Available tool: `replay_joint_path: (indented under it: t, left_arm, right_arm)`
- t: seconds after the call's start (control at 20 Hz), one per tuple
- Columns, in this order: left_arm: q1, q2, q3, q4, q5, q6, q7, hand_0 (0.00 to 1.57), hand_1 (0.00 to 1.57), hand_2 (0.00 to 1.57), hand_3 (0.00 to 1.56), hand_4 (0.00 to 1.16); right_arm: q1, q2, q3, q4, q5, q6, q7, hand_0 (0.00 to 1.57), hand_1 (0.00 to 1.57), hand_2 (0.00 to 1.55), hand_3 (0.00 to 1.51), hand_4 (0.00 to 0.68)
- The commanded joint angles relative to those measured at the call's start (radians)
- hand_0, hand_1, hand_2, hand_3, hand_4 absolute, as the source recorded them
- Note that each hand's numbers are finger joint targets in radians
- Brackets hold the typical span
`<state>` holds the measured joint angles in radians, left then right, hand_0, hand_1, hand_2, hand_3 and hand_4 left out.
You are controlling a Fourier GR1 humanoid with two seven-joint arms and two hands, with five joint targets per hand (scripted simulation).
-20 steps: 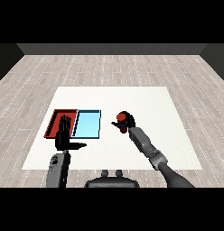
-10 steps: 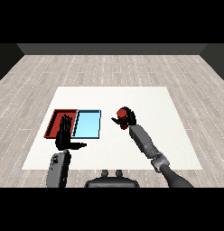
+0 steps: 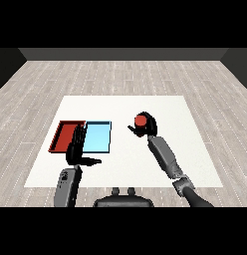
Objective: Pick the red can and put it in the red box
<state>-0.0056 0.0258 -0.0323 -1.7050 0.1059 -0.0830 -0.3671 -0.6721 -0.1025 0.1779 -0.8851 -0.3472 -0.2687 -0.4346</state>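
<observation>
The red can [image 3: 141, 121] is held right of the trays, with my right hand [image 3: 146, 127] curled round it; only its red top shows plainly. The red tray [image 3: 62, 136] lies at the table's left, and the light blue tray [image 3: 97, 137] sits against its right side. My left hand [image 3: 76, 148] stands upright with straight fingers over the seam between the two trays' near ends, thumb pointing right, holding nothing.
The white table [image 3: 125, 164] stretches between the hands and in front of the trays. Grey wood flooring surrounds it on all sides.
My right hand has closed round the red can and shifted it slightly up and right. The left hand has shifted slightly right.
</observation>
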Motion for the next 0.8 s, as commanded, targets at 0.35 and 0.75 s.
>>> replay_joint_path:
  t: [0.35, 0.75]
  left_arm:
    - [-0.028, -0.025, -0.193, -0.055, -0.088, 0.124, 0.142, 0.0, 0.0, 0.0, 0.0, 0.0]
    - [-0.187, -0.026, -0.282, 0.055, -0.114, 0.246, 0.238, 0.0, 0.0, 0.0, 0.0, 0.0]
  right_arm:
    - [0.185, 0.079, 0.128, -0.425, 0.141, -0.157, 0.135, 1.46, 1.46, 1.42, 1.39, 0.633]
    - [0.283, 0.101, 0.169, -0.594, 0.22, -0.166, 0.143, 1.42, 1.42, 1.42, 1.4, 0.63]
